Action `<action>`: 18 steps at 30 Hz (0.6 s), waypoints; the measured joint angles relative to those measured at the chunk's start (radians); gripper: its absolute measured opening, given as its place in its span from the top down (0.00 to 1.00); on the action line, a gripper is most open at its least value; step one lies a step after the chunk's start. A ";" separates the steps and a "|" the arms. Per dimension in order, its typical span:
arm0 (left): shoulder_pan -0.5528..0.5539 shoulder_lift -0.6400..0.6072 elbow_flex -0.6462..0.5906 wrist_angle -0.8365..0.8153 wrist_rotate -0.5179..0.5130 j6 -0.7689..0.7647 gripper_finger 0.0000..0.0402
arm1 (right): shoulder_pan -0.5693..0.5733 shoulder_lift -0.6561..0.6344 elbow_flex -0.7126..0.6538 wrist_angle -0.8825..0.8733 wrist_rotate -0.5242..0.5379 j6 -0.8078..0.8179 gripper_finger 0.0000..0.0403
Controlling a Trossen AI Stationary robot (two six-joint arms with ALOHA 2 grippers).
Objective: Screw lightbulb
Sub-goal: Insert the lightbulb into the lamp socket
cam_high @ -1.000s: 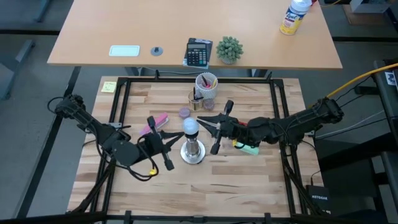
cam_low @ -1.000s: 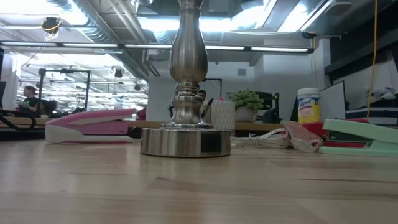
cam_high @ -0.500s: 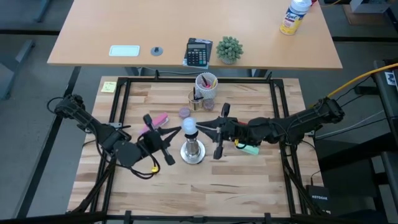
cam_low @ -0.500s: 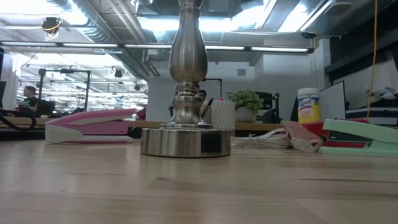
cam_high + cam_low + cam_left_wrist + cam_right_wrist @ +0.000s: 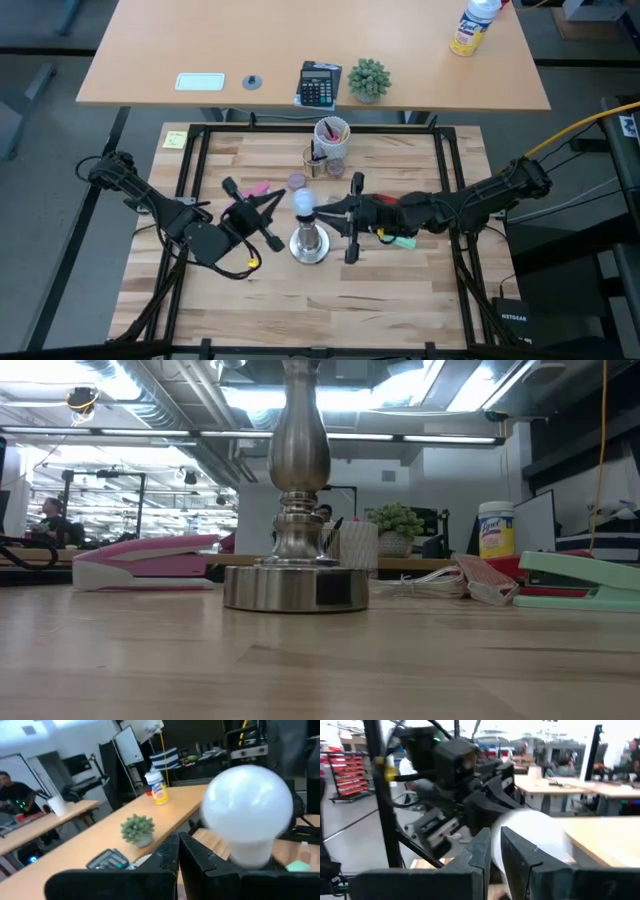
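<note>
so since a second ago the left gripper (image 5: 278, 203) has swung up and a little away from the lightbulb (image 5: 304, 203) sitting atop the metal stand (image 5: 309, 243), fingers pressed together on nothing, while the right gripper (image 5: 322, 209) sits nearly closed just beside the bulb.

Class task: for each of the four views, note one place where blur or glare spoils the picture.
High view: evenly lit, no strong glare. Low view: ceiling lights glare behind the stand. Left wrist view: the bulb smears at its edges. Right wrist view: the bulb and left arm are blurred.
</note>
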 joint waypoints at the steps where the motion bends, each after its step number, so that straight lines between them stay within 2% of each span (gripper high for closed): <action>1: -0.012 -0.008 0.000 0.000 -0.010 0.011 1.00 | 0.006 -0.001 0.000 0.013 0.000 -0.020 0.88; 7: -0.081 -0.040 0.000 0.005 -0.001 -0.019 1.00 | 0.032 -0.016 0.001 0.085 0.087 -0.154 0.88; 11: -0.104 -0.042 0.000 0.004 0.113 -0.068 1.00 | 0.023 -0.015 0.001 0.094 0.179 -0.188 0.88; 14: -0.099 -0.036 0.000 0.003 0.224 -0.090 1.00 | -0.002 -0.015 0.001 0.074 0.203 -0.187 0.88; 18: -0.076 -0.014 0.000 0.000 0.263 -0.094 1.00 | -0.028 -0.015 0.002 0.042 0.203 -0.166 0.88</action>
